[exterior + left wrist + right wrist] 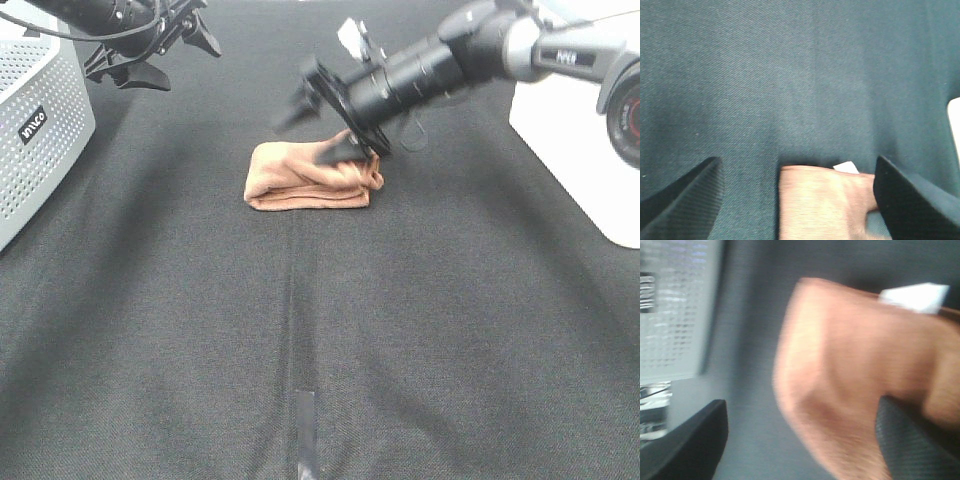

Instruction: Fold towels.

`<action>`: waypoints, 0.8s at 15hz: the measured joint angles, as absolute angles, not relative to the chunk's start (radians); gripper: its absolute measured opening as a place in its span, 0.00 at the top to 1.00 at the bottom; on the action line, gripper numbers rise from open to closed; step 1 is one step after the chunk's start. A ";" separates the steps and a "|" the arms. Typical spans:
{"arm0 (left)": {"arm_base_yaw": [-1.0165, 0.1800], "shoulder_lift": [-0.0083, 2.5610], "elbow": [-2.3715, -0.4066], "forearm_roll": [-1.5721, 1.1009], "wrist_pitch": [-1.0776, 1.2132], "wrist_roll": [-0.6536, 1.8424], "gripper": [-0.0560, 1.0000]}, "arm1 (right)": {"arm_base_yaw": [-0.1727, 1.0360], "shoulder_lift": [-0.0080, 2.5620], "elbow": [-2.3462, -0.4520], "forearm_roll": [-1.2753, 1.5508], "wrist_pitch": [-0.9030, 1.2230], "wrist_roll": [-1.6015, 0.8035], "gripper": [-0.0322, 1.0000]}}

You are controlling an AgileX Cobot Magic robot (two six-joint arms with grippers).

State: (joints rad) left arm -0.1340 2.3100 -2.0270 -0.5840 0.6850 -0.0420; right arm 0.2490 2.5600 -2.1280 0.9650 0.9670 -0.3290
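Towel [305, 180] sits folded into a small thick bundle on the black bench [320, 330], mid-width and toward the far side. Rust-brown, a few layers stacked; its right end looks bunched and uneven. White tag [914, 296] sticks out at one edge in the right wrist view; it also peeks out beside the towel [825, 202] in the left wrist view as a small white corner [846, 167].

Hard to read:
- The right arm covers the towel's far right corner in the high view, so that corner's shape is not visible.
- Right wrist view is motion-blurred; towel [850, 370] fills most of it, fold lines smeared.
- Left wrist view cuts off the towel at the picture edge, only one end shows.

Right tool [315, 125]: jaws spread wide, tipped down over the towel's far right end. One finger [912, 440] is against or overlapping the cloth in the wrist view; whether it actually presses in, cannot tell. The other finger [690, 440] is off the towel over bare bench. Nothing pinched between them.

Left tool [150, 55]: jaws wide apart, up at the far left, well clear of the towel, holding nothing. Its fingers [685, 200] frame the towel's end from a distance in the wrist view.

Grey perforated basket [40, 130] at the left edge, partly cut off. White bin [575, 160] at the right edge, also cut off.
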 joint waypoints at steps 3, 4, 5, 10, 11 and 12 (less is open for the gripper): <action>-0.134 2.310 -2.027 -0.571 0.692 -0.042 0.21 | 0.218 2.563 -2.127 0.867 0.980 -0.295 0.24; -0.134 2.310 -2.027 -0.570 0.696 -0.042 0.21 | 0.209 2.563 -2.127 0.828 0.992 -0.287 0.24; -0.134 2.310 -2.027 -0.569 0.699 -0.042 0.21 | 0.207 2.563 -2.127 0.801 1.003 -0.275 0.24; -0.134 2.310 -2.027 -0.567 0.717 -0.042 0.21 | 0.207 2.513 -2.127 0.670 1.045 -0.269 0.24; -0.134 2.310 -2.027 -0.567 0.728 -0.042 0.21 | 0.207 2.499 -2.127 0.624 1.045 -0.252 0.24; -0.134 2.310 -2.027 -0.567 0.739 -0.042 0.21 | 0.207 2.494 -2.127 0.571 1.045 -0.227 0.24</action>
State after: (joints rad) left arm -0.1340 2.3100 -2.0270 -0.5670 0.7390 -0.0420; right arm 0.2070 2.4940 -2.1270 0.5710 1.0450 -0.2270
